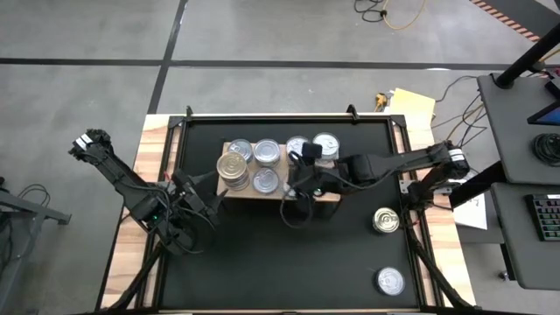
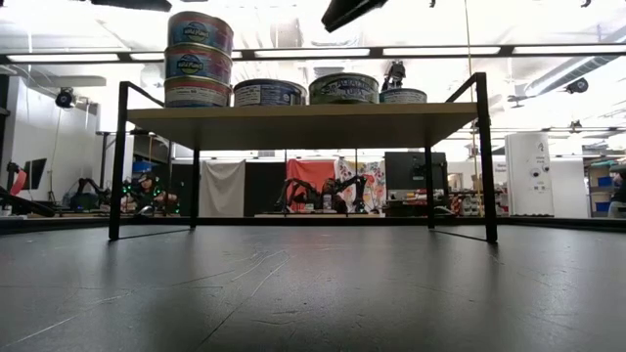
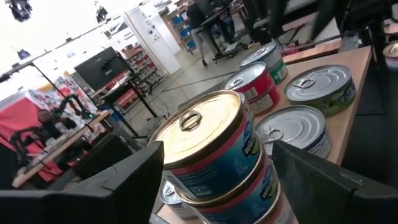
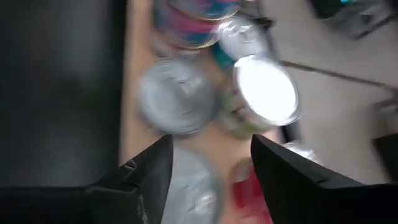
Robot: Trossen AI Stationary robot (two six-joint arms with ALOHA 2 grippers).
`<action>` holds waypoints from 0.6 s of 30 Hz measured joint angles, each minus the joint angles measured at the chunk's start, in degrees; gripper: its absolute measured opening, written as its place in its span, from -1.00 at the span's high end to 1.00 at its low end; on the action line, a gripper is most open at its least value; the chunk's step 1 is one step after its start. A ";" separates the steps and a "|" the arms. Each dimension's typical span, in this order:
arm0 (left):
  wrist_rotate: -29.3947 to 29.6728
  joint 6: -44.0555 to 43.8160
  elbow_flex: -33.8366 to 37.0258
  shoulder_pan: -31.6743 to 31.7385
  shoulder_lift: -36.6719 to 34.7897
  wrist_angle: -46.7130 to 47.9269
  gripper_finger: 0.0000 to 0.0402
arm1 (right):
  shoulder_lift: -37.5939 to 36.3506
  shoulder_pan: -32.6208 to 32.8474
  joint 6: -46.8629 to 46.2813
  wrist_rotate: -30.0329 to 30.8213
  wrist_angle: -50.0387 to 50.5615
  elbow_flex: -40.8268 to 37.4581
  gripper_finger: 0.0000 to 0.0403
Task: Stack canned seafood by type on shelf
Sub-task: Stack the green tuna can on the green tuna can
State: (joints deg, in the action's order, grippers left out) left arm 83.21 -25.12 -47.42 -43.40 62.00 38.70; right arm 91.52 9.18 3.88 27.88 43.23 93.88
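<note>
Black mat covers the tabletop nearest the overhead camera; two loose tins rest on its right part, one gold-lidded and one silver-lidded, well apart from the shelf.

Left arm: it reaches in from the table's left edge, elbow bent. The left gripper sits just beside the shelf's left end, with its fingers spread wide on either side of the gold-lidded stack. No contact with the stack is visible.

Right arm: it extends from the right edge, roughly level, across the shelf's right half. The right gripper points down over the shelf's front edge. Its fingers stand apart with nothing between them.

Shelf: a light-wood board on a black frame, long axis running left to right across the table, near the mat's far edge.

Tins: all stand upright with lids facing up. The three-high stack occupies the shelf's left end. Silver-lidded tins fill the middle and right in two rows.
</note>
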 joint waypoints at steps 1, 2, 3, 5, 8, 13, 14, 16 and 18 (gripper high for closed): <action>-0.15 -0.01 0.00 0.00 0.00 -0.59 -0.41 | -0.46 0.70 -1.50 -1.48 1.03 -0.26 -0.01; -0.21 -0.04 0.00 0.00 0.00 -1.59 -0.41 | -0.68 1.45 -3.09 -2.75 2.36 -0.54 0.02; -0.24 -0.03 -0.02 0.00 0.03 -2.41 -0.41 | -1.01 2.27 -4.71 -3.55 3.29 -0.83 0.05; -0.58 0.05 -0.01 0.00 0.09 -4.08 -0.41 | -1.34 4.17 -7.56 -4.03 3.66 -1.72 0.13; -1.80 -0.13 0.00 0.00 0.09 -6.46 -0.41 | -1.63 7.16 -10.23 -3.99 3.61 -2.86 0.27; -1.91 -2.79 -0.01 0.00 0.09 -7.69 -0.41 | -1.64 10.72 -10.49 -0.38 -0.58 -6.49 0.56; -1.90 -3.37 -0.02 0.00 0.09 -7.79 -0.41 | -1.63 10.98 -9.94 0.42 -1.76 -7.50 0.63; -1.89 -4.15 -0.02 0.00 0.09 -7.80 -0.41 | -1.61 11.05 -7.99 1.10 -5.60 -9.91 0.76; -1.89 -4.63 -0.01 0.00 0.15 -7.89 -0.41 | -1.61 10.52 -5.25 1.24 -9.50 -12.30 0.89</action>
State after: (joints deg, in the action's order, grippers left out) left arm 81.32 -29.75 -47.43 -43.40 62.15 30.81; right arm 89.91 19.70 -1.38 29.12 33.73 81.57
